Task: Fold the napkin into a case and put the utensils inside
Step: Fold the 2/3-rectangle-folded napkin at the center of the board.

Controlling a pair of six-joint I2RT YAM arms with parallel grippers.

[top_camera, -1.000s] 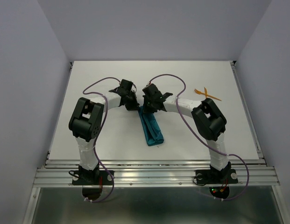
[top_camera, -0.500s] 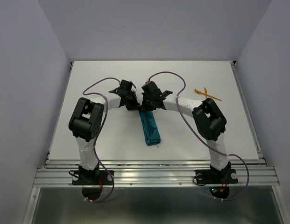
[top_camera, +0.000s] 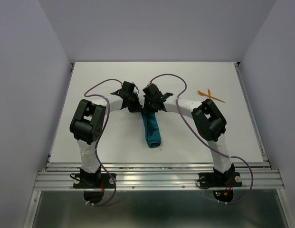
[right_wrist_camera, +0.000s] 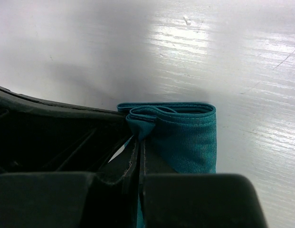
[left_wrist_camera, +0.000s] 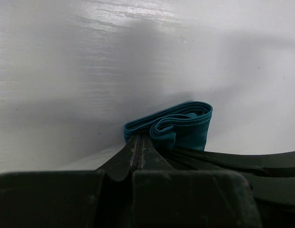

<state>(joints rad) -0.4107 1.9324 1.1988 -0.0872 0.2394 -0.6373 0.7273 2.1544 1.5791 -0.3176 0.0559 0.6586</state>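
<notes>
Left pincer (left_wrist_camera: 139, 142) and right pincer (right_wrist_camera: 137, 142) both pinching folded napkin (top_camera: 152, 130), its near end swung leftward

One teal blue-green cloth napkin (top_camera: 152, 130) folded into a narrow strip, two slender orange plastic utensils (top_camera: 210, 96), two white-wrapped black robot arms (top_camera: 88, 123), two black two-finger grippers, the left gripper (left_wrist_camera: 137, 138) and the right gripper (right_wrist_camera: 137, 141), two thin purple cables (top_camera: 168, 75), one flat white table (top_camera: 123, 71)
</notes>
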